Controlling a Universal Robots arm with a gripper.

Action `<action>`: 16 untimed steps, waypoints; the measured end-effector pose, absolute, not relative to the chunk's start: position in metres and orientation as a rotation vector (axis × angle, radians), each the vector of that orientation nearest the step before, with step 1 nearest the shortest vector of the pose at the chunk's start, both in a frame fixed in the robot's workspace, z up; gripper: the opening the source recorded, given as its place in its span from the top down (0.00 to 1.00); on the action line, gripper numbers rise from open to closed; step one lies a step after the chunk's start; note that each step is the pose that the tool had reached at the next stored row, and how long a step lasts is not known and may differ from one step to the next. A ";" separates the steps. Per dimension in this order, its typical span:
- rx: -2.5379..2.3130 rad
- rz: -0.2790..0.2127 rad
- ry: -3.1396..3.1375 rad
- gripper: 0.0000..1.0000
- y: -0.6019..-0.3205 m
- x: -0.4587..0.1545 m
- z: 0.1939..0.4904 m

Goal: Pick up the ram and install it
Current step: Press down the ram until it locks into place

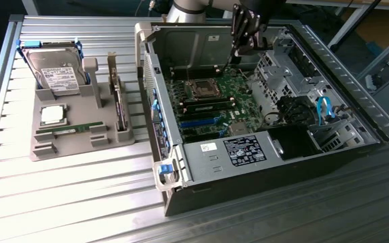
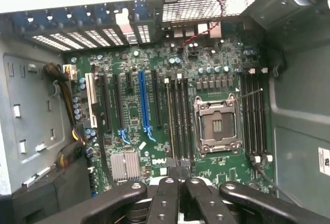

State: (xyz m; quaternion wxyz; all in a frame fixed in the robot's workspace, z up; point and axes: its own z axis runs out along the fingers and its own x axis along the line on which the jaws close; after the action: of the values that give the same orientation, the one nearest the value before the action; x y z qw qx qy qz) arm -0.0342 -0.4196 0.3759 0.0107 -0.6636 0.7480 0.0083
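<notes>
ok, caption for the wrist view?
Shut tool over the open case's motherboard, above the empty CPU socket and RAM slots.

Ribbed bare-metal table (image 1: 73,202), brushed and shiny. Matt grey plastic holder tray (image 1: 79,144). Hard drive (image 1: 58,76) with paper label on dull metal. Thin green ram (image 1: 69,129), glossy board. Computer case (image 1: 201,45) in dull sheet metal; motherboard (image 2: 154,110) glossy green. Matt black gripper (image 2: 175,175).

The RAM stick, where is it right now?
In the exterior view the RAM stick stands on edge in the grey holder tray on that view's left, just below the square silver processor chip, outside the open computer case.
</notes>
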 end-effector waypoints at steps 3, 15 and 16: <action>-2.010 0.025 2.385 0.90 -0.420 -0.034 0.376; -1.809 0.022 2.540 0.90 -0.420 -0.034 0.376; -1.797 0.022 2.549 0.90 -0.420 -0.034 0.376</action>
State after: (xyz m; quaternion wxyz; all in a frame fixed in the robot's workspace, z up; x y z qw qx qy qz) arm -0.0342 -0.4196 0.3759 0.0116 -0.5761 0.8172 0.0070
